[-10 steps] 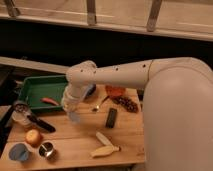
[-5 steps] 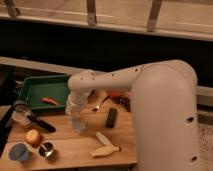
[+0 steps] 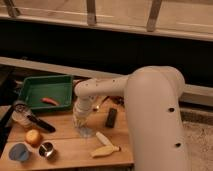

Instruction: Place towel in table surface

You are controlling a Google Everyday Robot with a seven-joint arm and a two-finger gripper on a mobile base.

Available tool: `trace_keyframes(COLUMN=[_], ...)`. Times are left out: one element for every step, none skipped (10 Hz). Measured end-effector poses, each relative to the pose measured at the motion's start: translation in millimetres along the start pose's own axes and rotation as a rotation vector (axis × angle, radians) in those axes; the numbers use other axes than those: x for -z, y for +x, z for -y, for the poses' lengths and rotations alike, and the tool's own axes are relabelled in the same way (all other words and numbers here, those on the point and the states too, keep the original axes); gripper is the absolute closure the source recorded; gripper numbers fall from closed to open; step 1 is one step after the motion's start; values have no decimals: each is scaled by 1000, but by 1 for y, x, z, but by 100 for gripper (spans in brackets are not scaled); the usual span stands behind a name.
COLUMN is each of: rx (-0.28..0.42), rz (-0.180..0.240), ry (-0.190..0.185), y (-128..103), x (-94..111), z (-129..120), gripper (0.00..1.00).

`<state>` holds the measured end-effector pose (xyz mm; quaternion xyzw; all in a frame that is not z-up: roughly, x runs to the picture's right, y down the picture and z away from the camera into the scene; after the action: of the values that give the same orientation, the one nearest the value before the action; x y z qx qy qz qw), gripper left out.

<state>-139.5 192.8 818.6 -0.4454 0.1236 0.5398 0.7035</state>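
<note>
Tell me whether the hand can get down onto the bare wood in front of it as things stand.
Probably not. The hand hangs low over the table, with a clear plastic cup just below it; the banana and metal cup lie off to either side, not underneath.

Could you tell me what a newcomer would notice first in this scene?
The big white robot arm fills the right side, bending down so its gripper hangs over the middle of the wooden table. Left of it sits a green tray holding a red item, and a banana lies near the front.
</note>
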Motion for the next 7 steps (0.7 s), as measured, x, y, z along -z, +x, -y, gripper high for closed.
trace_keyframes(rx=[-9, -13, -13, -10, -10, -11, -11], rz=[-3, -3, -3, -4, -4, -4, -3], ry=[-7, -6, -6, -6, -6, -6, -6], y=[1, 1, 1, 1, 1, 1, 1], x=[1, 1, 1, 1, 0, 1, 1], z=[1, 3, 3, 1, 1, 1, 2], gripper=[63, 59, 58, 58, 58, 58, 58])
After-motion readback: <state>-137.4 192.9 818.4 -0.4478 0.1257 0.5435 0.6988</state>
